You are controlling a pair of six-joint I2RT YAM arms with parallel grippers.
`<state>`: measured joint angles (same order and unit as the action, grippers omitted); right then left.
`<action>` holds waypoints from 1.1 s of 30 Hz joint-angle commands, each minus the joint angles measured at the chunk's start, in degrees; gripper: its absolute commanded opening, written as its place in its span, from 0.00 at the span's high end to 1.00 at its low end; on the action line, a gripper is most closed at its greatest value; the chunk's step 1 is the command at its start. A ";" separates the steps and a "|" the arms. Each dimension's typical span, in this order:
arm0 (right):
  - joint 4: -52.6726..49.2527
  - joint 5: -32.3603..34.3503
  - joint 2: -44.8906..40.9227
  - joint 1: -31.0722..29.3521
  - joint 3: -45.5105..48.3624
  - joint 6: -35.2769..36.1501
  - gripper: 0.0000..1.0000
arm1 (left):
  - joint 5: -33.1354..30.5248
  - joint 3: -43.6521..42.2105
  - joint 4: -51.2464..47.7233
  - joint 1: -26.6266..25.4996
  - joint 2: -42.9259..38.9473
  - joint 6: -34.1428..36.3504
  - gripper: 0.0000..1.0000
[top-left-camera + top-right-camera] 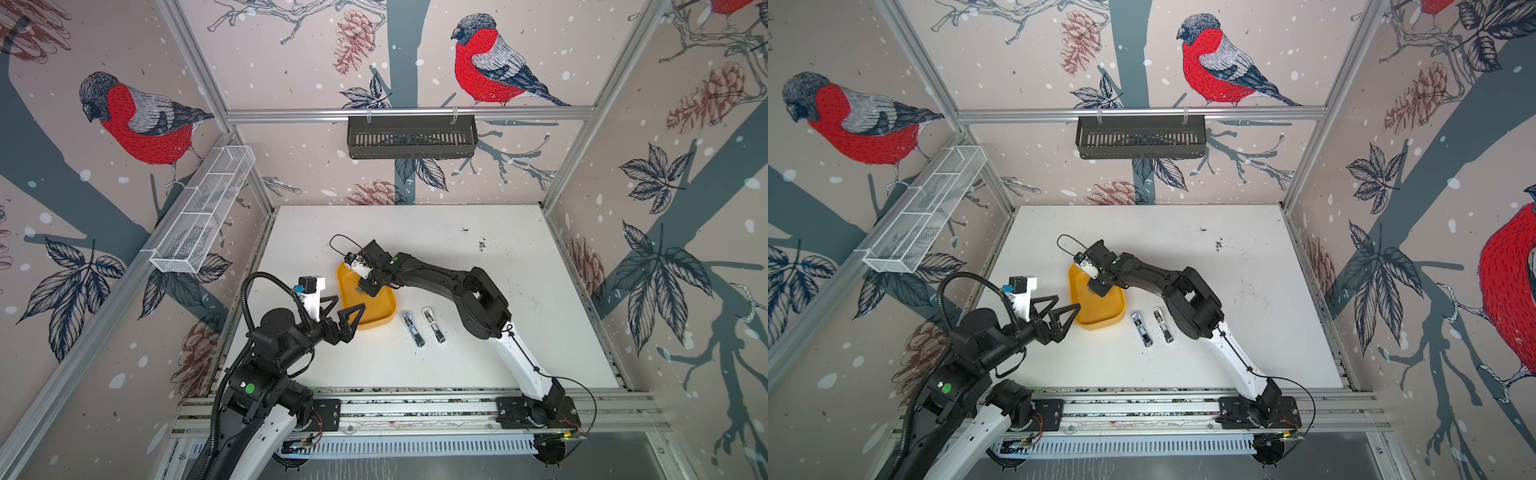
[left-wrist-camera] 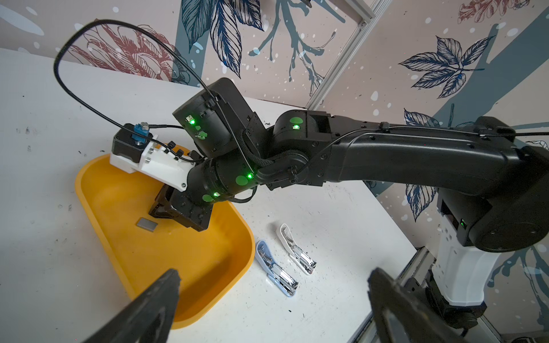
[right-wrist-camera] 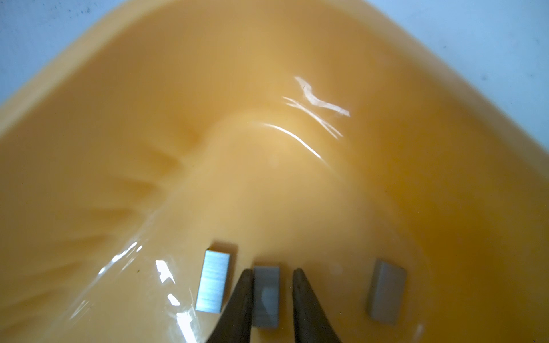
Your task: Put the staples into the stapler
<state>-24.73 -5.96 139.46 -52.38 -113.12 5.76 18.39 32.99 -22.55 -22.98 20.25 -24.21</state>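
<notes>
Between bird-print walls (image 1: 291, 62), speckled white table (image 1: 532, 282)

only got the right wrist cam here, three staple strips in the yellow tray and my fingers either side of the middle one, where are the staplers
Observer: A pale blue stapler and a white stapler lie side by side on the table, just off the yellow tray, on its side facing the right arm's base.
Operator: are they open
Observer: In the left wrist view both look flipped open, with bright metal showing.
Operator: and the left arm
Observer: The left gripper hangs open and empty by the tray end nearest the arm bases.
</notes>
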 commanded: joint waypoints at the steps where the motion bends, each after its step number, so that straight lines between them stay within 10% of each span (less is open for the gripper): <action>1: -3.23 -1.34 0.64 -0.09 -0.29 -0.79 0.74 | 0.33 0.04 2.45 0.22 -0.03 -0.17 0.01; 33: -18.47 2.17 0.24 -0.89 -5.94 -1.89 0.72 | 0.59 0.04 2.56 0.66 -0.37 -0.18 0.01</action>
<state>-39.79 -5.04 139.13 -53.21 -117.73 4.47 18.44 32.99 -22.55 -22.44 20.01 -24.21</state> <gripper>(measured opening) 0.281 0.985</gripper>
